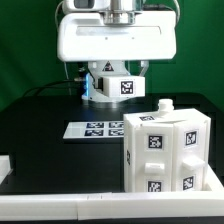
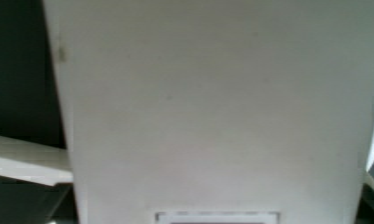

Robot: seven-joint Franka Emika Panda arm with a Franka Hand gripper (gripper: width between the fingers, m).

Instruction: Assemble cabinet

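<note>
While arm [image 1: 112, 40] hangs at top centre of exterior view, cabinet [image 1: 165, 150] stands upright on tabletop [image 1: 40, 130] at lower right, well apart from it. Marker board [image 1: 100, 128] lies flat mid-frame. Tagged white block [image 1: 120, 85] right under arm, held in the gripper. Wrist view is all white panel [image 2: 219, 110], so fingers hidden, but fairly wide open tbh. My guess: go slow, square part to cabinet faces before pushing.

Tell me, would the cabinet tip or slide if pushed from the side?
The cabinet looks rigid: flat plastic panels, no sag. Its base seems broad and it stands upright on the black table, so it would probably slide rather than tip.
</note>
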